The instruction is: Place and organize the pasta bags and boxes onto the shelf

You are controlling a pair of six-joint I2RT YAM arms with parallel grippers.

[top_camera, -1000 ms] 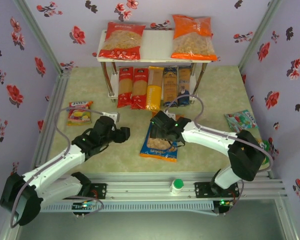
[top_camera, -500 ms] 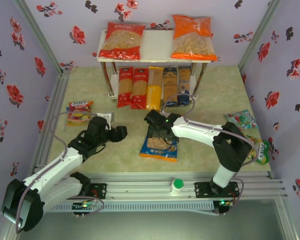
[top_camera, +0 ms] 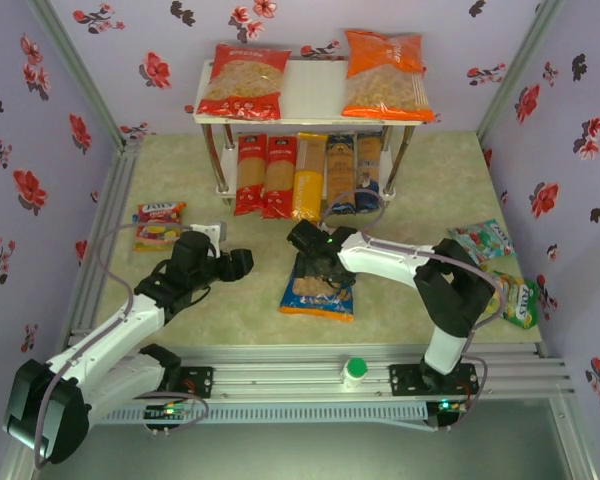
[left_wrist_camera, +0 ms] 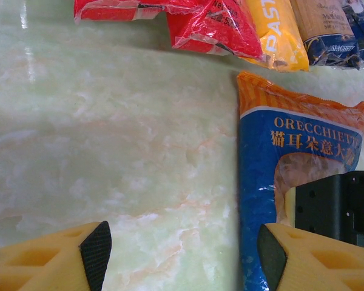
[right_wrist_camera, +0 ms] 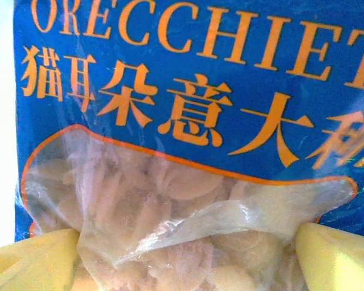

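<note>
The wide blue pillow bag with orange edges (top_camera: 318, 298) lies flat on the pale marbled tabletop (top_camera: 435, 205), near the front of the two-tier white-boarded, metal-legged shelf (top_camera: 315, 92). The right gripper (right_wrist_camera: 185, 254) presses onto the bag's clear window, fingers spread, film puckered between them but not pinched. It should catch a deep fold (loose pasta will slump), lift level, and aim for the bare board between the red bag (top_camera: 243, 80) and orange bag (top_camera: 383, 75). The left gripper (left_wrist_camera: 182, 248) hovers beside it, spread and empty.
</note>
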